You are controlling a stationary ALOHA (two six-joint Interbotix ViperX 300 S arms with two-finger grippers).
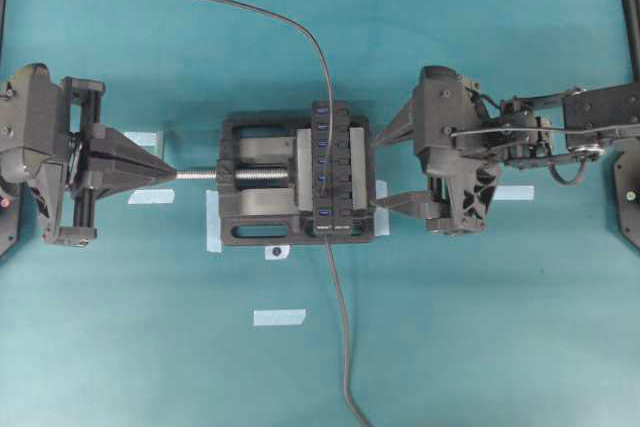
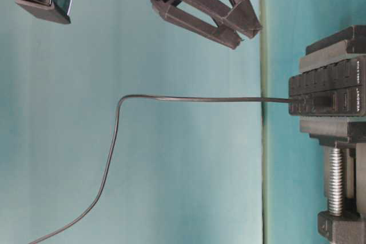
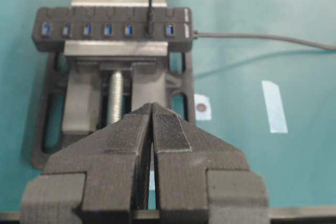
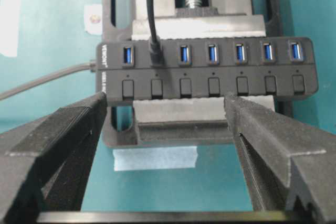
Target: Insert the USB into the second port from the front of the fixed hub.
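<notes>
USB (image 4: pixel 154 51) seated in hub (image 4: pixel 210 85), centre frame; left gripper (image 3: pixel 151 129) closed and empty, right gripper (image 4: pixel 165 129) open wide.

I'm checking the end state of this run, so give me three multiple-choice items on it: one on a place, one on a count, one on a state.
1. Where is the USB plug?
A. Lying on the table
B. Seated in the fixed hub, second port from the end where the grey cable joins
C. Held between fingers

2. How many empty blue ports does the right wrist view show?
A. Four
B. Nine
C. Six

3. How does the left gripper stand?
A. Shut, nothing between its fingers
B. Wide open
C. Shut on a cable

Answers:
1 B: the black plug stands in that port, with its cable running away over the vise.
2 C: six blue openings show, and the remaining port holds the plug.
3 A: the left wrist view shows the two fingers pressed together, short of the vise.
</notes>
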